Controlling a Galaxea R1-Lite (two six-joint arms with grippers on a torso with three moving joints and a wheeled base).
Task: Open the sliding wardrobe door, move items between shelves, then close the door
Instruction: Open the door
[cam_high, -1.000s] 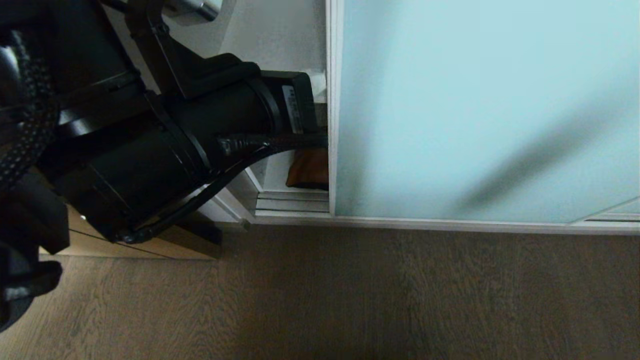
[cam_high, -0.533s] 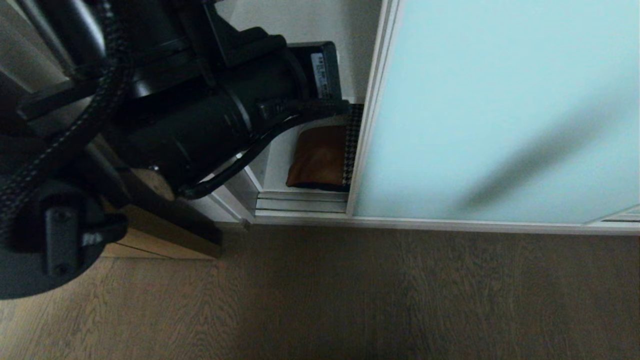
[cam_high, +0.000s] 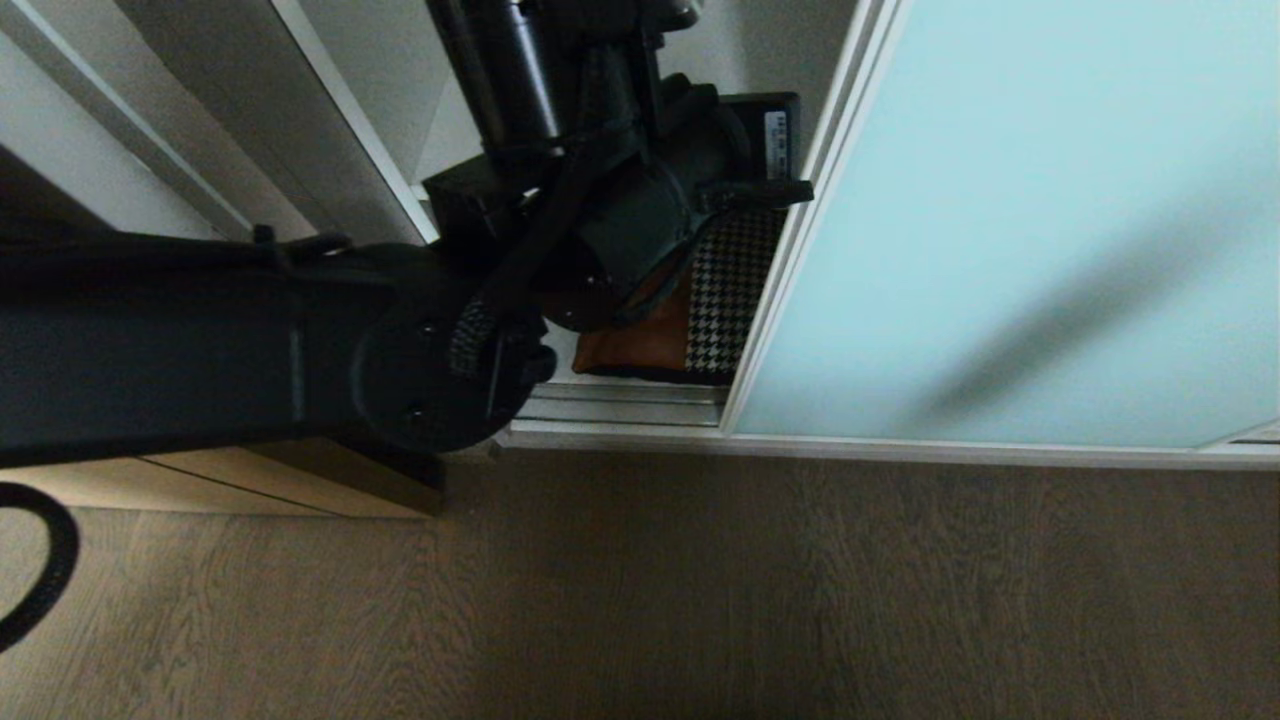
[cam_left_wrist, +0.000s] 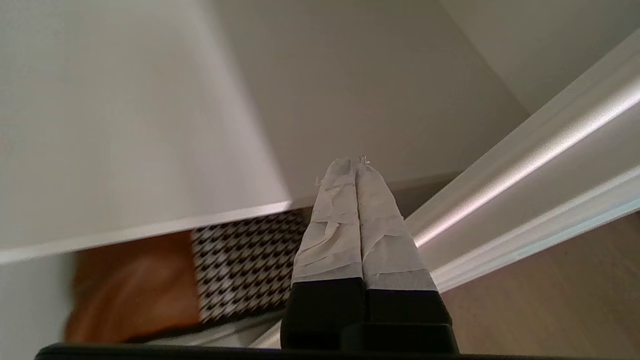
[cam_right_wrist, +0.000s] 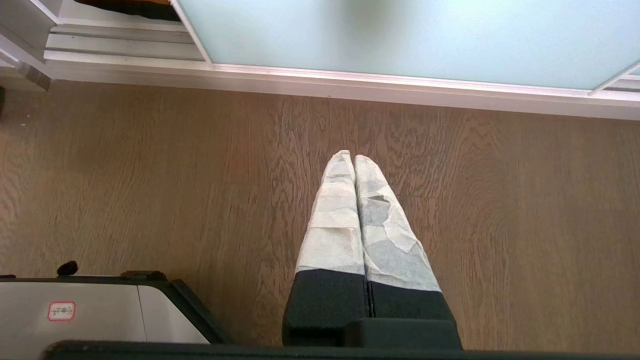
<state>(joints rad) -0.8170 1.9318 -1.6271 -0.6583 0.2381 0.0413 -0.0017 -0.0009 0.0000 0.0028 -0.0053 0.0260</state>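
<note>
Half-open at most: we see the sliding wardrobe door (cam_high: 1000, 220) filling the frame's right. Risk: left gripper (cam_left_wrist: 359, 167), fingers clenched and empty, slipping off its frame edge. Cushion (cam_high: 700, 310) lies centre, on the bottom shelf (cam_high: 560, 355); left arm (cam_high: 200, 340) hides part. Right gripper (cam_right_wrist: 354, 162) clenched over floor (cam_right_wrist: 150, 175).

Left gripper (cam_left_wrist: 361, 167) jaws pressed together, empty, centre frame. Cushion (cam_left_wrist: 200, 280) lower left under white shelf (cam_left_wrist: 125, 150), partly hidden. Door frame (cam_left_wrist: 525, 165) diagonal at right, probably touching the jaws.
</note>
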